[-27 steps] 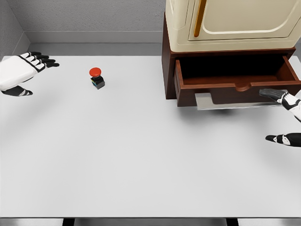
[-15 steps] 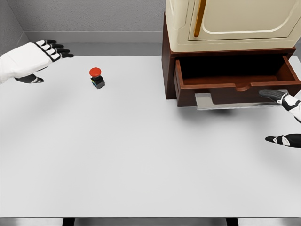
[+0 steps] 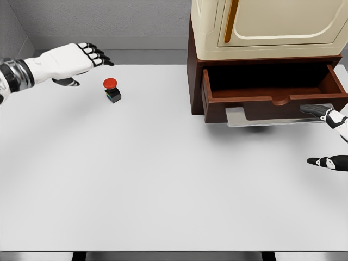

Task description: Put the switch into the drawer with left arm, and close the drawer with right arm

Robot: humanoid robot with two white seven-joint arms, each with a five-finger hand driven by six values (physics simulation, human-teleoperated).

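Observation:
The switch [image 3: 112,90], a small black box with a red round button on top, stands on the white table [image 3: 163,179] at the upper left. My left hand [image 3: 81,60] hovers just up and left of it, fingers spread and holding nothing. The brown wooden drawer [image 3: 274,89] stands pulled out from the cabinet at the upper right, and its inside looks empty. At the right edge, just below the drawer's front right corner, my right hand [image 3: 326,136] is open with thumb and fingers apart.
A cream cabinet [image 3: 266,27] with a door and an orange handle sits on the brown drawer unit [image 3: 194,70]. A grey wall runs along the table's far edge.
My left hand has moved right and slightly up, from the table's left edge to close beside the switch. The right hand, switch and drawer have stayed put.

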